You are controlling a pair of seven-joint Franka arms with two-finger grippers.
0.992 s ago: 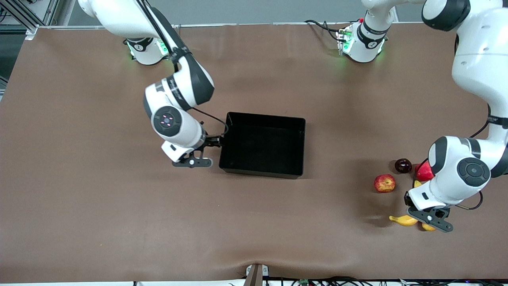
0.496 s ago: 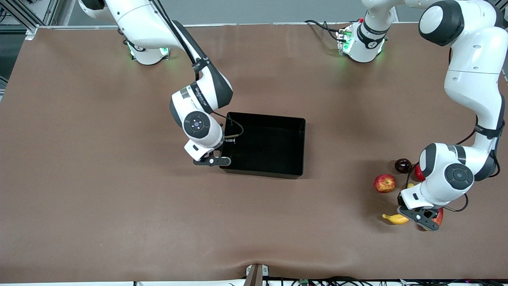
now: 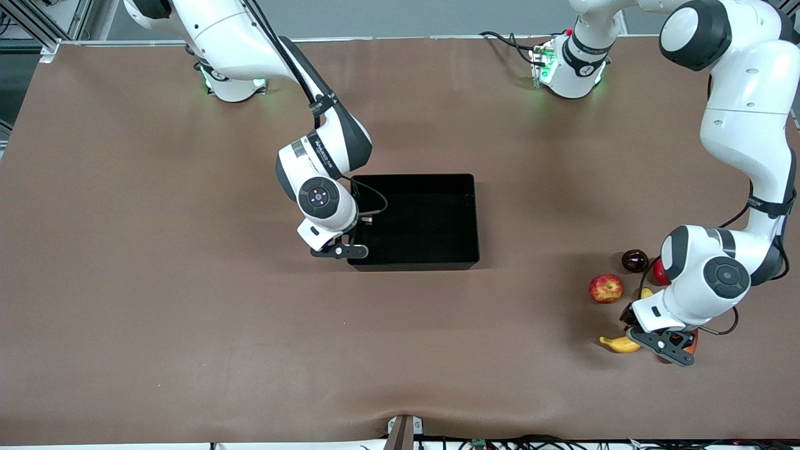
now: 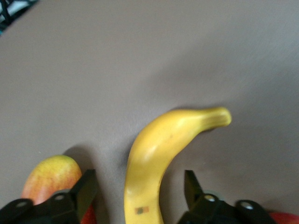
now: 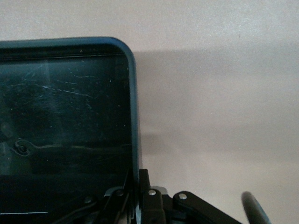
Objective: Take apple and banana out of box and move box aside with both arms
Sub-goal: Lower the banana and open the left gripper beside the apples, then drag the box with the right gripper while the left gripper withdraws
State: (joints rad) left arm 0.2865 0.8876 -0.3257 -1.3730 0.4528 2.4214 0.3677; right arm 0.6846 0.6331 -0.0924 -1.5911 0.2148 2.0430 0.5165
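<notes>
Where the brown worktop (image 3: 187, 300) fills the front view, it lies smooth and matte, with aluminium framing at one top corner, cables along the bottom edge and the two arm bases glowing green along the top edge. Near the middle sits the black box (image 3: 425, 219), its glossy floor bare. The right gripper (image 3: 347, 249) is closed on the box wall at the corner nearest the right arm's end and the camera. Toward the left arm's end, close to the bottom edge, the fruit is clustered: the apple (image 3: 605, 288), a dark round fruit (image 3: 635, 260) slightly farther from the camera, a plain red fruit (image 3: 660, 272) half hidden by the left arm, and the banana (image 3: 620, 344) nearest the bottom edge. The left gripper (image 3: 661, 345) is down over the banana, its body covering part of the fruit.

From the left wrist camera, the banana (image 4: 154, 163) lies on the surface between the widely spread fingers (image 4: 84, 189), which do not touch it; the mango (image 4: 51, 179) crowds one finger.

From the right wrist camera, the box (image 5: 65, 121) shows scratches, and the gripper (image 5: 140, 198) pinches its wall.
</notes>
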